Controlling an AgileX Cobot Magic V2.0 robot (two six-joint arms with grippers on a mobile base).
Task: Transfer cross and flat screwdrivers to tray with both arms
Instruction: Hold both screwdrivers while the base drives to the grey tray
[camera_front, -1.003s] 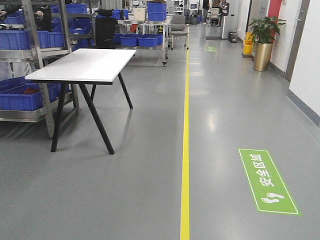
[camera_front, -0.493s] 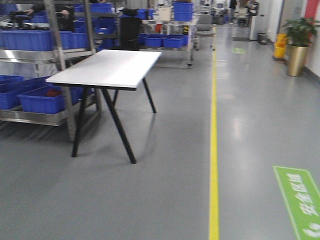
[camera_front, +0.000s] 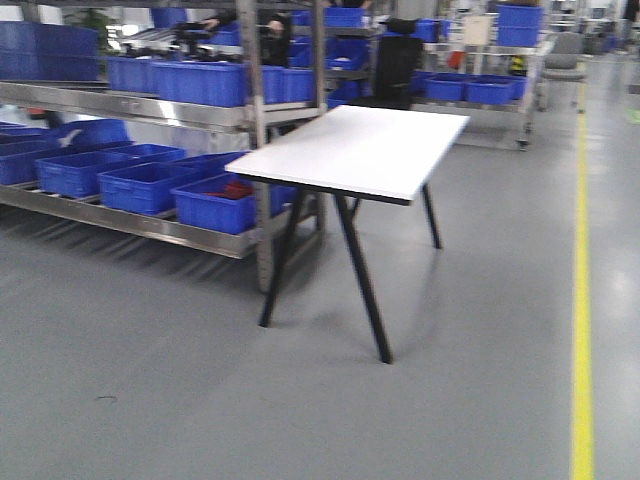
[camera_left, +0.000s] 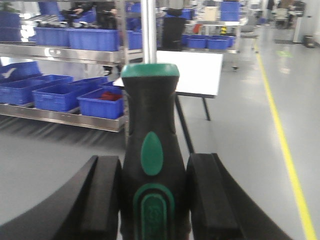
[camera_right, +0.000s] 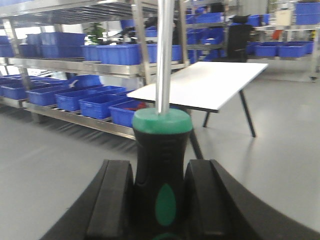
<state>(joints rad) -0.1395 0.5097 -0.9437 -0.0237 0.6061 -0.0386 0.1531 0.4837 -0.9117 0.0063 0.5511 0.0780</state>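
Observation:
My left gripper (camera_left: 154, 192) is shut on a screwdriver (camera_left: 150, 125) with a black-and-green handle; its steel shaft runs up past the top of the left wrist view. My right gripper (camera_right: 159, 197) is shut on a second, alike screwdriver (camera_right: 161, 145), handle pinched between the black fingers (camera_right: 114, 200), shaft pointing up out of frame. I cannot tell which tip is cross and which is flat. The tray is out of view in every frame. Neither arm shows in the front view.
A white table (camera_front: 362, 150) on black legs stands ahead on the grey floor. Left of it runs a metal shelving rack (camera_front: 150, 105) loaded with blue bins (camera_front: 215, 205). A yellow floor line (camera_front: 582, 300) runs along the right. More bins and a cart stand at the back.
The front view has swung left: the table and rack have shifted rightward and grown nearer, and the yellow line and green floor sign have slid to or off the right edge.

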